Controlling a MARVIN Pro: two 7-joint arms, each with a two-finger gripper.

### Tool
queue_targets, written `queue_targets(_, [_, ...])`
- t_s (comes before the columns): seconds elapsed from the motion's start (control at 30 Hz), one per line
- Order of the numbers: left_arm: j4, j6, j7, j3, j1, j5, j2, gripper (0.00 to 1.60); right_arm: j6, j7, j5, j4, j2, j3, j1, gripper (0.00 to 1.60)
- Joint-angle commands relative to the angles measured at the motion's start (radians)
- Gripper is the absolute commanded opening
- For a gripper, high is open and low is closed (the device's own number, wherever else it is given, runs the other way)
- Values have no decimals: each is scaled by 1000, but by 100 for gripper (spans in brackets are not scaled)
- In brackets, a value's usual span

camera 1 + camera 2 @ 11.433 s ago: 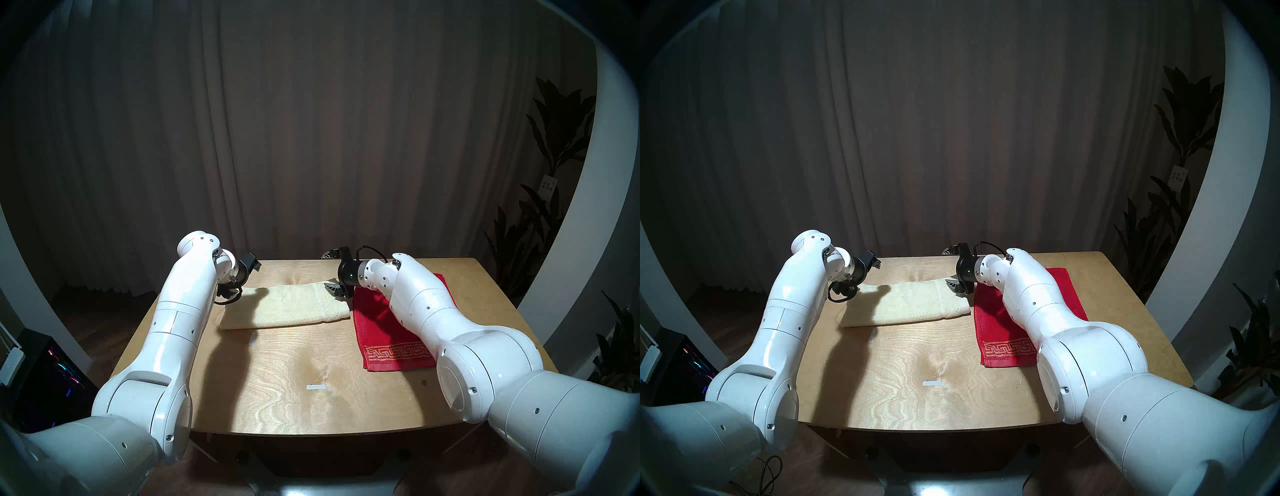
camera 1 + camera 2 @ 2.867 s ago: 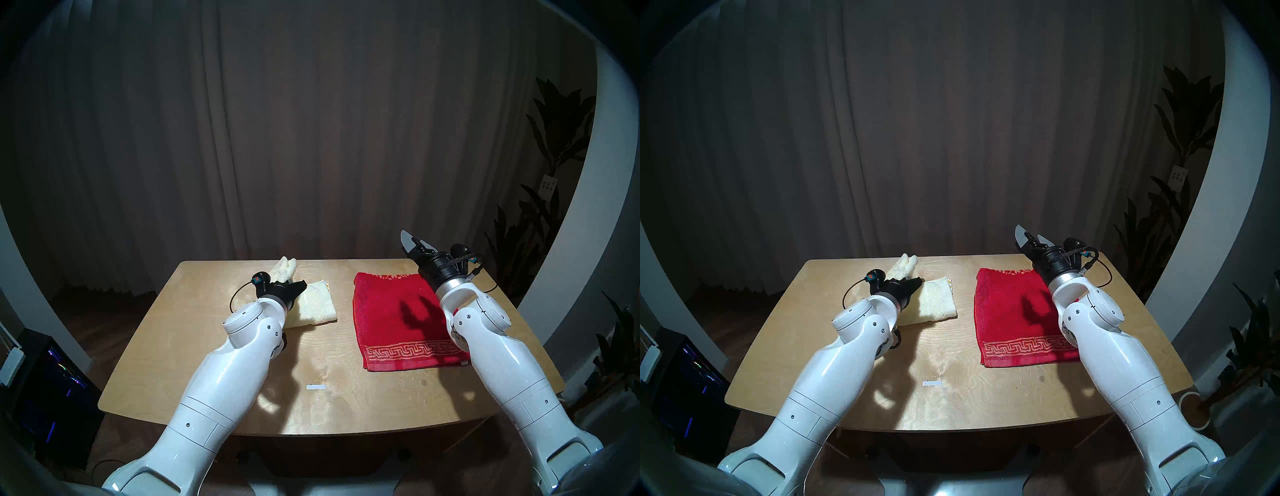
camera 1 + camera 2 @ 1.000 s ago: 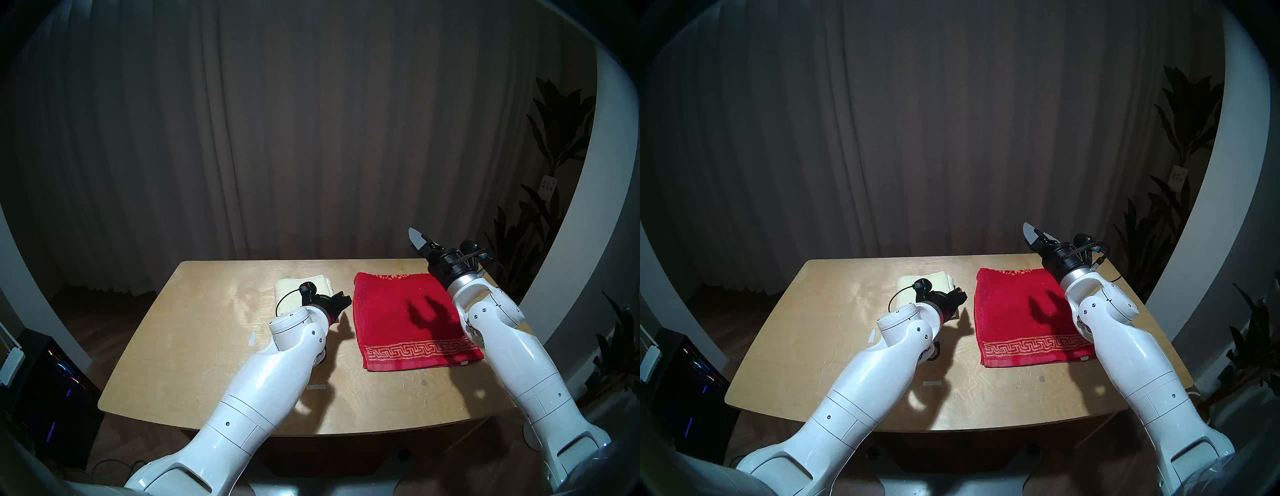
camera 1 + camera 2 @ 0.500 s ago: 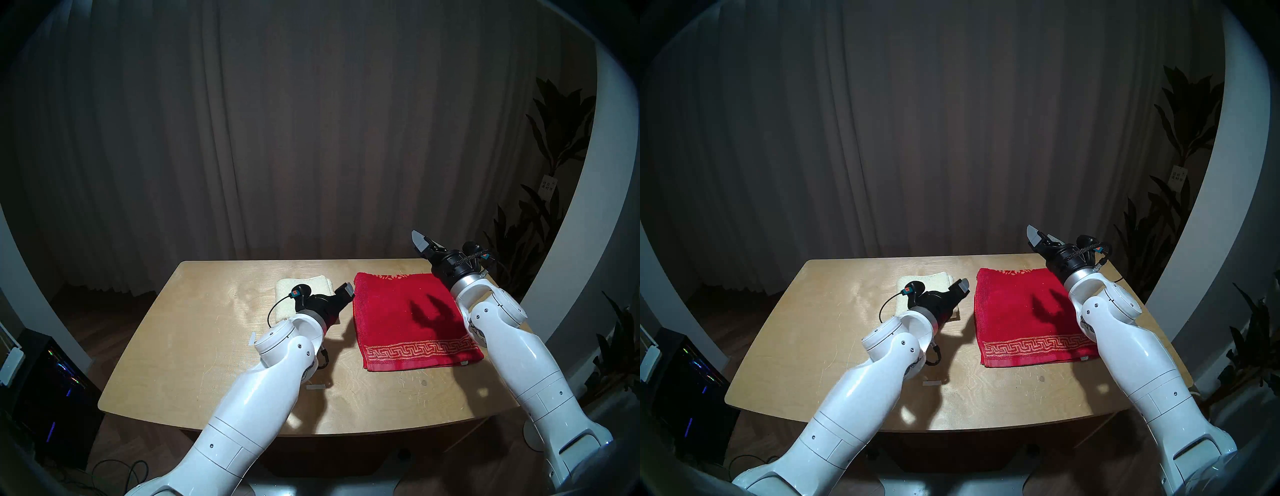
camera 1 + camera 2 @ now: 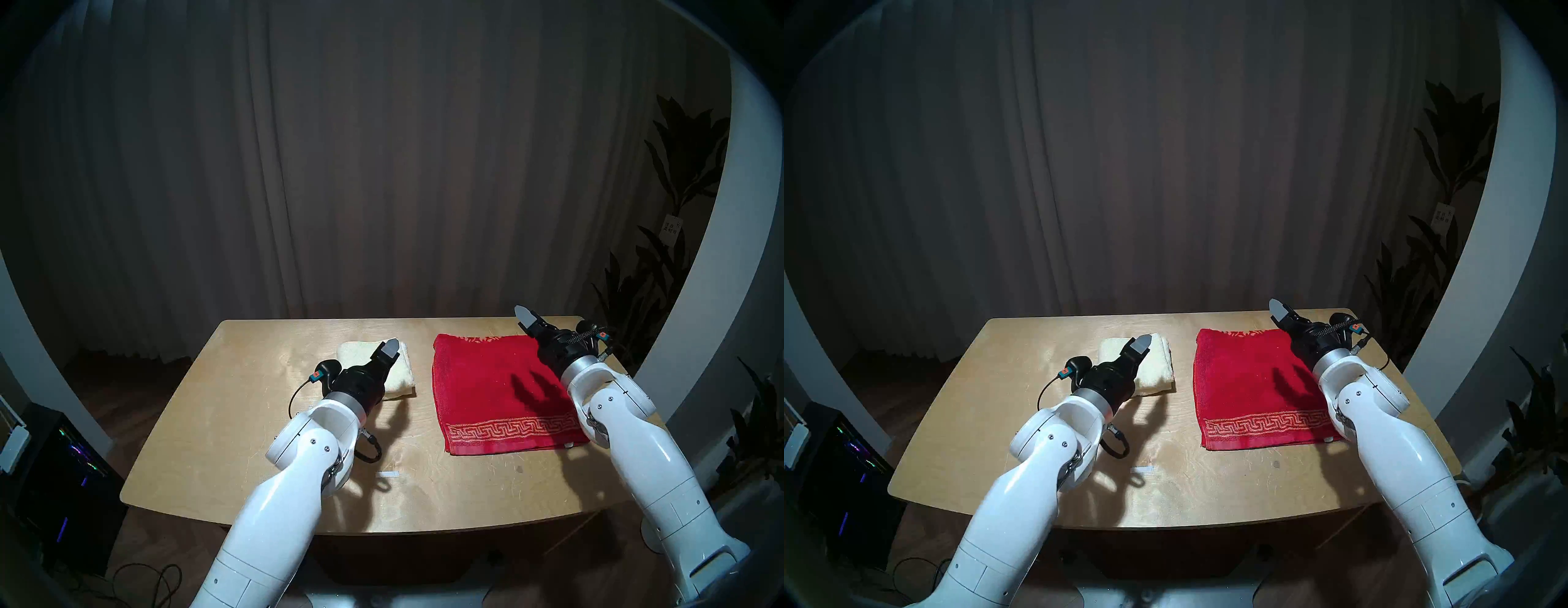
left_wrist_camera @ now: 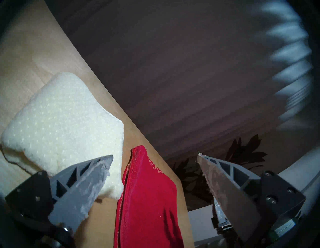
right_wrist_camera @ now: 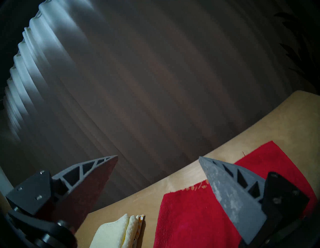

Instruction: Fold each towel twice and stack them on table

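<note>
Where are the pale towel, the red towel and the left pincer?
cream towel [image 5: 352, 349], head left view, far left corner.
red towel [image 5: 479, 382], head left view, plain middle.
left pincer [image 6: 155, 156], left wrist view, between fingertips.

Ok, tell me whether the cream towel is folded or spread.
Folded: the cream towel lies as a small thick pad, stacked layers showing at its edge.

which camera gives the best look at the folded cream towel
The left wrist view: the cream towel fills its left side, dotted terry texture sharp. Both head views show it small, partly behind the left gripper. The right wrist view catches only its layered edge at the bottom.
</note>
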Motion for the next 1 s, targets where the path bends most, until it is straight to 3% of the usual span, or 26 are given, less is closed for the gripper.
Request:
queue_targets(0.0, [-98,27,-32,0,70,-82,-12,160,39,-55,76,-71,28,79,-112,160])
queue_targets(0.23, [-120,81,-20,8,101,-168,-17,160,103,-162,147,-89,50,144,-203,160])
queue_targets(0.27, [-118,88,-15,11,102,-177,-20,160,119,-179,159,-77,48,143,-188,160])
queue_targets(0.5, [-98,146,21,37,100,-255,-36,160,215,-288,253,-140,71,225,-296,160])
queue_targets(0.63, [-100,178,43,52,91,-304,-38,160,276,-314,312,-170,75,268,-337,160])
queue_targets(0.67, [-102,189,47,56,90,-318,-39,160,297,-307,356,-183,66,294,-361,160])
queue_targets(0.97, [-133,236,106,39,97,-409,-37,160,408,-331,525,-227,59,454,-472,160])
